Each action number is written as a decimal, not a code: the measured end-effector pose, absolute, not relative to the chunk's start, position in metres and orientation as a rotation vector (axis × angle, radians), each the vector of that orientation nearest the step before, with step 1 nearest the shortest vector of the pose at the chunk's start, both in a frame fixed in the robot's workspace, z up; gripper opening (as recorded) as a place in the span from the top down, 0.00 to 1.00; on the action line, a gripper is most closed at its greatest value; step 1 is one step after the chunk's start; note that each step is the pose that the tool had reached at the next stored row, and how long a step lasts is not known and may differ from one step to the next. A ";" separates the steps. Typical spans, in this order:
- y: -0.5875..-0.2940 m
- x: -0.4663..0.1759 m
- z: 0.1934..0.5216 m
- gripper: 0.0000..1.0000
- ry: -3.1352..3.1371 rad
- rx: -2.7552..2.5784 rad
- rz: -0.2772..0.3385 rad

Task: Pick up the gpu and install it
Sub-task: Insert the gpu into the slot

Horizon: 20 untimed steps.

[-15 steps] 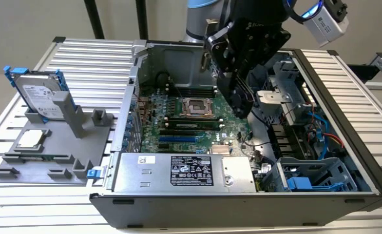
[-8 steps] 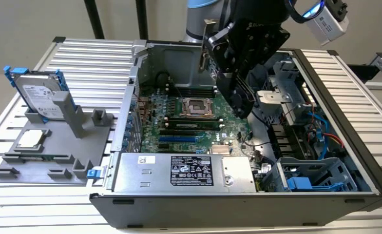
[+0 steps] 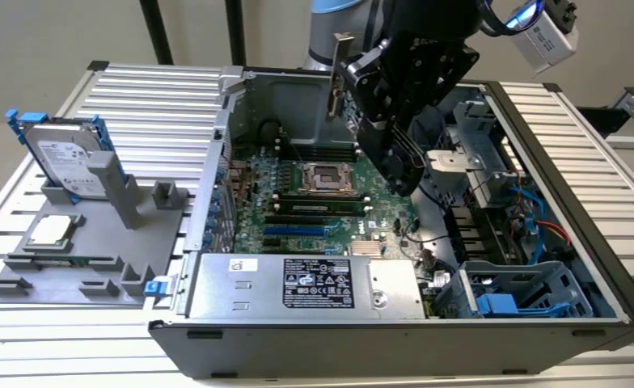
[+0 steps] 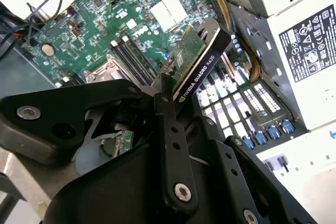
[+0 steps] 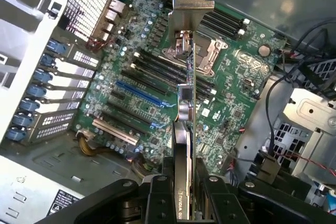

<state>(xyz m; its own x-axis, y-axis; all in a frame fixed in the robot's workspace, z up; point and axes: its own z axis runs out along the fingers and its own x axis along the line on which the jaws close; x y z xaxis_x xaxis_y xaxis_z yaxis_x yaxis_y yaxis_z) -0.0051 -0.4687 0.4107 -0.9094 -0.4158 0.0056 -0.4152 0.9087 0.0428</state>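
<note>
Hand (image 5: pixel 185 191) clamps the gpu (image 5: pixel 186 106), its black edge lettered white, above the motherboard (image 5: pixel 239 95)

A: gpu (image 5: pixel 186 108) look?
B: Thin card, edge-on. Black shroud one face, green board the other, silver bracket on the end.
A: Pose?
B: Clamped in the gripper (image 5: pixel 185 195), held clear above the motherboard (image 5: pixel 236 77).

In the first wrist view, the middle of the thin green-and-black gpu (image 5: pixel 189 108) sits between the fingers (image 5: pixel 157 198) of the big black metal gripper (image 5: pixel 185 198). That part is away from the flat green motherboard (image 5: pixel 236 93), and the picture's edge cuts it off. In the exterior view, the gripper hides most of the gpu above the motherboard.
</note>
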 end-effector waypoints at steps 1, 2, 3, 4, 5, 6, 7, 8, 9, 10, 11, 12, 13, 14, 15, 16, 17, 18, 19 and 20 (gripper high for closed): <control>-0.469 -0.005 0.411 1.00 -3.053 0.673 -0.064; -0.469 -0.005 0.411 1.00 -3.051 0.681 -0.063; -0.469 -0.005 0.411 1.00 -3.049 0.689 -0.063; -0.469 -0.005 0.411 1.00 -3.047 0.697 -0.063; -0.469 -0.005 0.411 1.00 -3.045 0.705 -0.063; -0.469 -0.005 0.411 1.00 -3.043 0.713 -0.063; -0.469 -0.005 0.411 1.00 -3.041 0.721 -0.063; -0.469 -0.005 0.411 1.00 -3.039 0.729 -0.063; -0.469 -0.005 0.411 1.00 -3.037 0.737 -0.063; -0.469 -0.005 0.411 1.00 -3.035 0.745 -0.063; -0.469 -0.005 0.411 1.00 -3.033 0.754 -0.063; -0.469 -0.005 0.411 1.00 -3.031 0.762 -0.063; -0.469 -0.005 0.411 1.00 -3.029 0.770 -0.062; -0.469 -0.005 0.411 1.00 -3.026 0.778 -0.062; -0.469 -0.005 0.411 1.00 -3.024 0.787 -0.062; -0.469 -0.005 0.411 1.00 -3.022 0.795 -0.062; -0.469 -0.005 0.411 1.00 -3.019 0.804 -0.062; -0.469 -0.005 0.411 1.00 -3.017 0.813 -0.062; -0.469 -0.005 0.411 1.00 -3.014 0.823 -0.062; -0.469 -0.005 0.411 1.00 -3.011 0.833 -0.062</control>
